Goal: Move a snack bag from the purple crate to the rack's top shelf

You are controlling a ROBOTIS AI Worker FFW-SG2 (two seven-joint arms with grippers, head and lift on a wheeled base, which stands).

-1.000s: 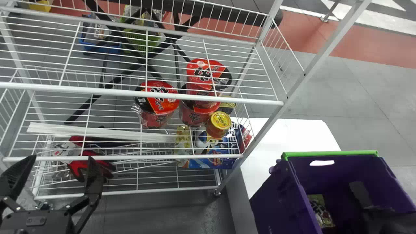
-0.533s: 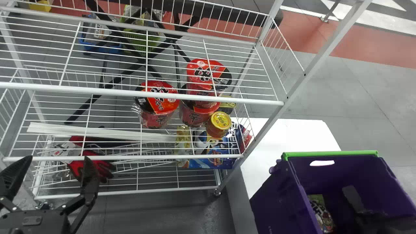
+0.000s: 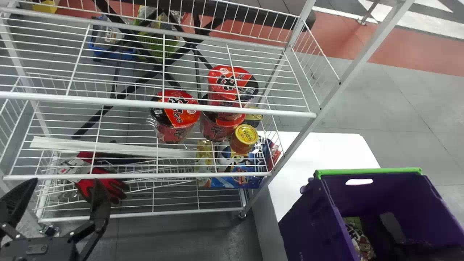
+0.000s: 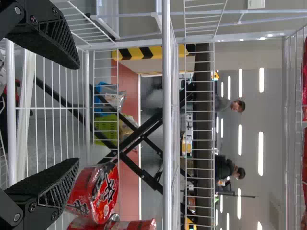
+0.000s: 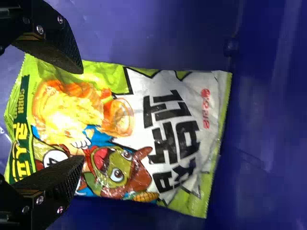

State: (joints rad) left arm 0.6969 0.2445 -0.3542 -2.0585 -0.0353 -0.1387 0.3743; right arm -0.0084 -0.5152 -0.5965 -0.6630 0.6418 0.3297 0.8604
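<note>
Right tool (image 3: 393,227) inside purple crate (image 3: 384,190)

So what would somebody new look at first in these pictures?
Probably the big purple crate, low on the head view's right, and the bright green-and-white snack bag lying inside it, by the right gripper. Next, maybe the shiny red cups on the white wire rack.

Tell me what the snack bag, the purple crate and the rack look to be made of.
The snack bag looks like glossy printed plastic film, going by its creases, bright glints and crimped end. The purple crate seems to be hard molded plastic, with a cut-out handhold. The rack is probably metal, painted or coated white, judging by its thin, straight wires.
</note>
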